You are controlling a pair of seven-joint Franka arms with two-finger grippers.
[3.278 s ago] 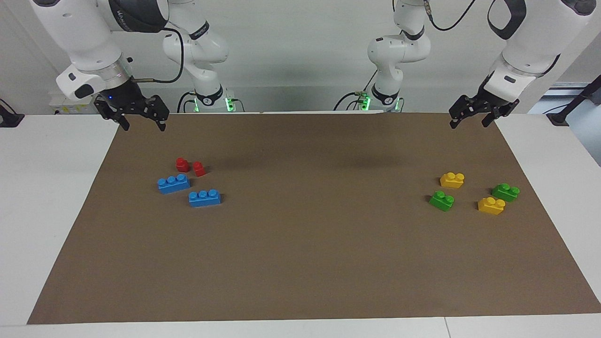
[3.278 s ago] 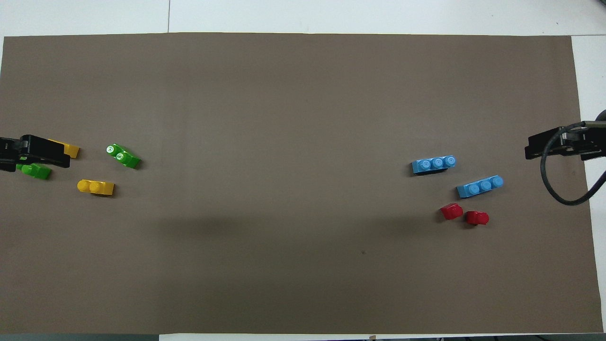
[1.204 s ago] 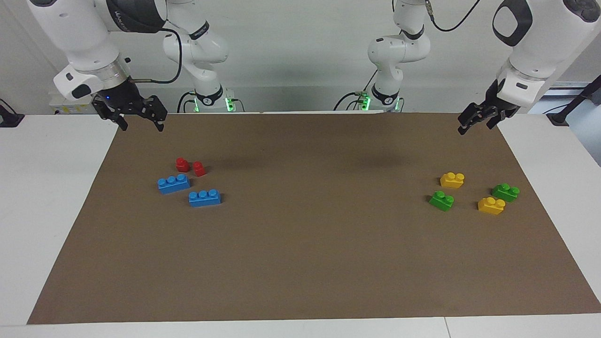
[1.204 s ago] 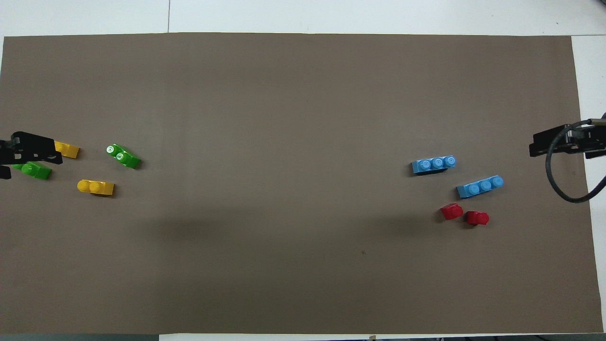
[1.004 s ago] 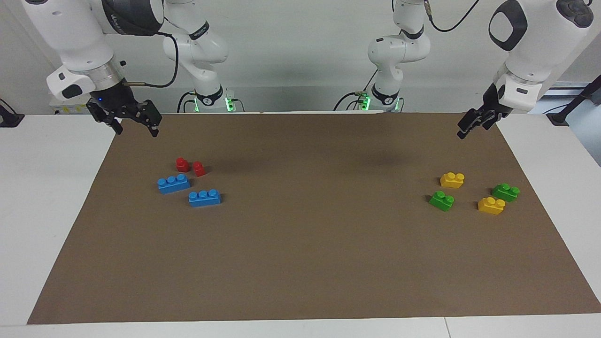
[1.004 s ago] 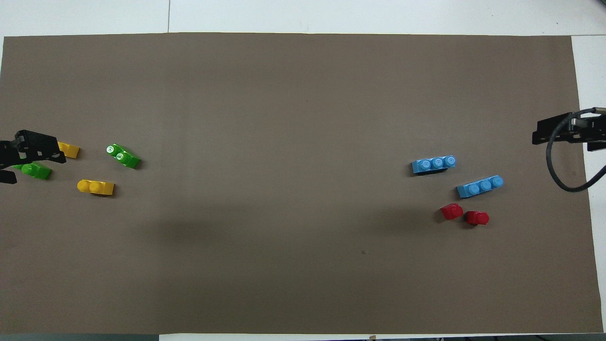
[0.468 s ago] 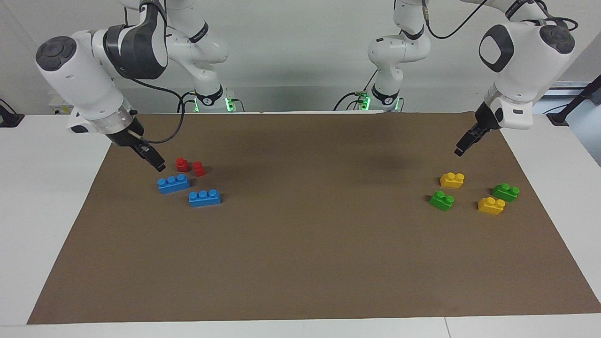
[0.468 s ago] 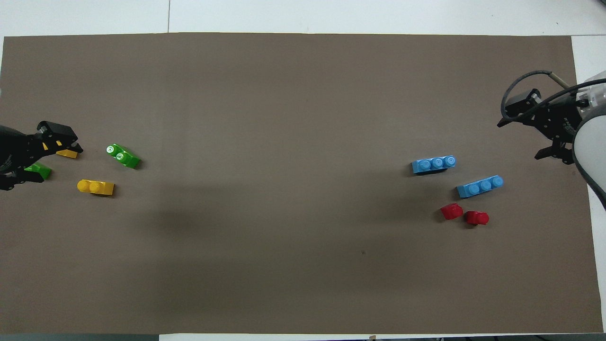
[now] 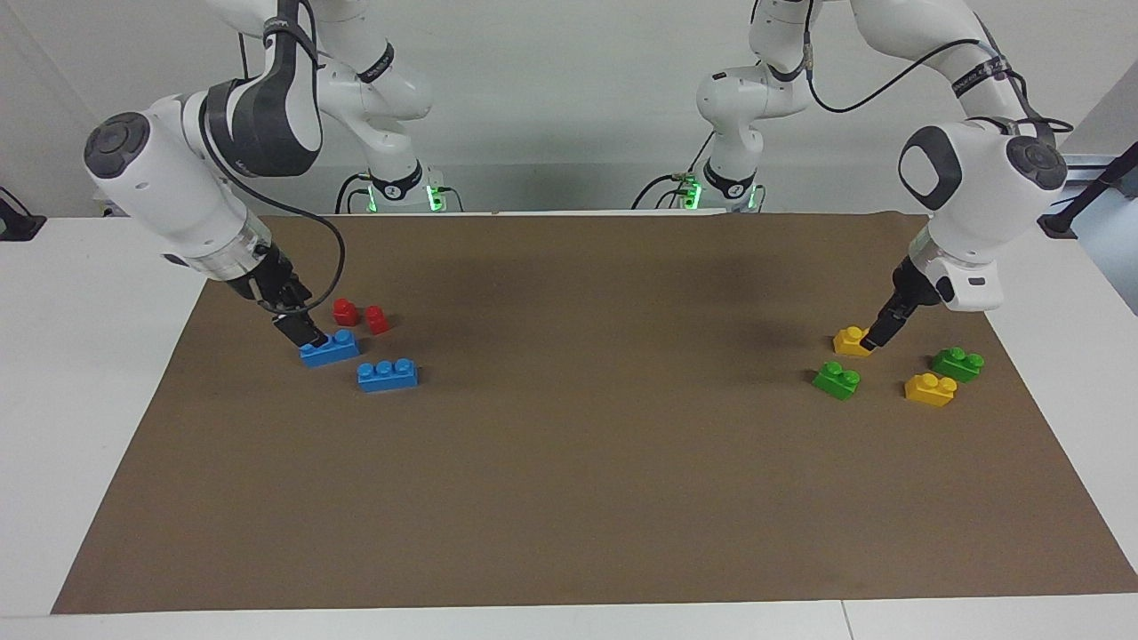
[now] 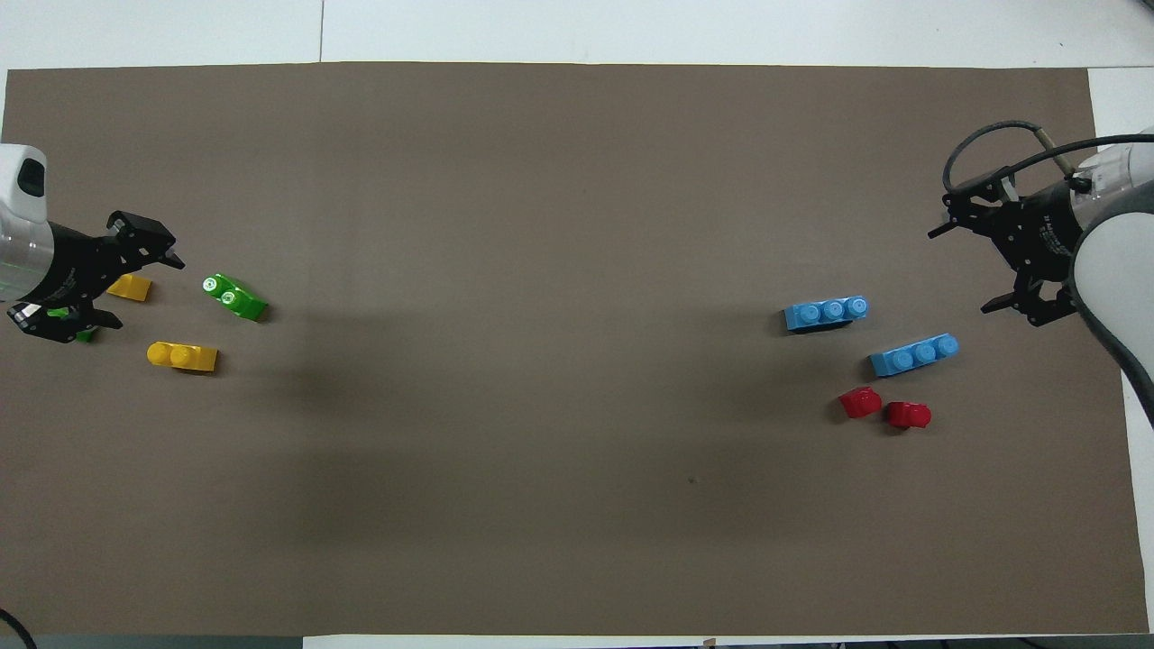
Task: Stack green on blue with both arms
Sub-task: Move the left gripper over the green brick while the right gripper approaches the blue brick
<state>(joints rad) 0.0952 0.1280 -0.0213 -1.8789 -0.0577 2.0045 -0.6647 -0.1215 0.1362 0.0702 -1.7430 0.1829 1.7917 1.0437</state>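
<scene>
Two green bricks lie toward the left arm's end of the mat: one (image 9: 837,380) (image 10: 234,297) in plain sight, the other (image 9: 957,364) (image 10: 79,326) mostly covered from above by my left gripper (image 9: 872,338) (image 10: 150,293). That gripper is open, holds nothing, and hangs well above the green and yellow cluster. Two blue bricks lie toward the right arm's end, one (image 9: 329,348) (image 10: 915,354) nearer to the robots than the other (image 9: 388,375) (image 10: 825,313). My right gripper (image 9: 305,332) (image 10: 957,272) is open and empty high above the table beyond the nearer blue brick, not touching it.
Two yellow bricks (image 9: 855,340) (image 9: 930,389) lie among the green ones. A pair of small red bricks (image 9: 345,311) (image 9: 377,319) sits just nearer to the robots than the blue ones. Everything rests on a brown mat (image 9: 569,480) with white table around it.
Both arms have swung down from near the mat's robot-side corners: the right gripper toward the blue bricks, still well above them, the left gripper toward the yellow and green bricks. No brick has moved.
</scene>
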